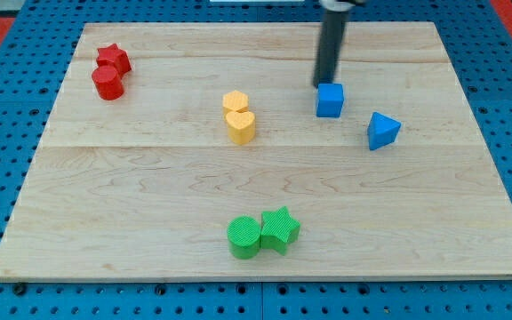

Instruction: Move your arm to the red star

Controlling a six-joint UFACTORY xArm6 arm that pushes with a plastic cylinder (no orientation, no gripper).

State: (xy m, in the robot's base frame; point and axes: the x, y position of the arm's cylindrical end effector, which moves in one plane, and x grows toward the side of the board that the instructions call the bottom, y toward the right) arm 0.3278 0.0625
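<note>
My tip [324,84] rests just above the blue cube [330,100], seemingly touching; no jaws exist. The red star [113,59] sits far to its left, against the red cylinder [108,83].

Pale wooden worktop [149,178] on a blue pegboard [7,107]
The planks run across the view under even light; the perforated blue surface borders every side, with red at the top corners.

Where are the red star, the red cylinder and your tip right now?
red star [113,59], camera view, centre of its top face.
red cylinder [108,82], camera view, middle of its top face, touching the star's lower side.
my tip [324,84], camera view, the rod's very end, just above the blue cube [330,100].
</note>
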